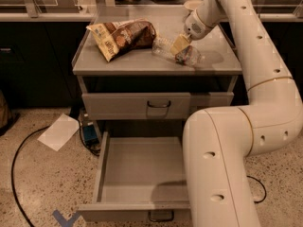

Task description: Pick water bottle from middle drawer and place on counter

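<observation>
Camera view: looks down from above on a grey drawer cabinet, with the robot's white arm filling the right side.
Gripper position: the gripper is low over the right half of the counter, wrist angled down and to the left.
Gripper state: cannot tell whether it is clamped or released; its yellowish tip overlaps the bottle.
Water bottle: the water bottle lies on its side on the counter, running from upper left to lower right. Its midsection is directly under the gripper tip and partly hidden by it; clear plastic shows on both sides of the claw.
Contact: gripper tip and bottle look touching, or very nearly so; not separable from this angle.
Middle drawer: the middle drawer is pulled fully out, its bare grey floor showing and the arm's shadow on its right part.
Upper drawer: the top drawer is closed.
Other items on counter: a crumpled snack bag sits left of the bottle, close beside it.
Floor: a sheet of paper lies left of the cabinet, next to a dark cable.
</observation>
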{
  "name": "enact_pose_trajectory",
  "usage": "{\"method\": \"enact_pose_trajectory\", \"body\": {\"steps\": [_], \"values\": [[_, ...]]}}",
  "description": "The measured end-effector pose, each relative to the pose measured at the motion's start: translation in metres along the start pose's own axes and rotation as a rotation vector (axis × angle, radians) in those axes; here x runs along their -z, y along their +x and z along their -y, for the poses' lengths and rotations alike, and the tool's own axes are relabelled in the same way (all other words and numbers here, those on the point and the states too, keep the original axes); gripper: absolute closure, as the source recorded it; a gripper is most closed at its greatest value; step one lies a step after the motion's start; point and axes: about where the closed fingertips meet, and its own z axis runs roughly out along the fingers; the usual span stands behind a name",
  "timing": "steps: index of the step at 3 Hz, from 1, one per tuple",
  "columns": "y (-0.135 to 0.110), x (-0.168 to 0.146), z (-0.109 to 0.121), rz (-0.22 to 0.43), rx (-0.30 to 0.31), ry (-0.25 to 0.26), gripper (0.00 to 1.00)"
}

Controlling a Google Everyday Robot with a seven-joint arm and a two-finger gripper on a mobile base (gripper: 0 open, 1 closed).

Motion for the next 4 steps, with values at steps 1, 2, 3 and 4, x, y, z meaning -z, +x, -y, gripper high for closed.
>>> {"method": "enact_pose_trajectory", "body": {"steps": [1,2,3,4], "values": [[0.0,0.0,0.0,0.0,0.0,0.0,0.58],[0.0,0.0,0.0,0.0,0.0,0.0,0.35],[0.0,0.0,0.0,0.0,0.0,0.0,0.11],[0.0,0.0,0.0,0.0,0.0,0.0,0.0]]}}
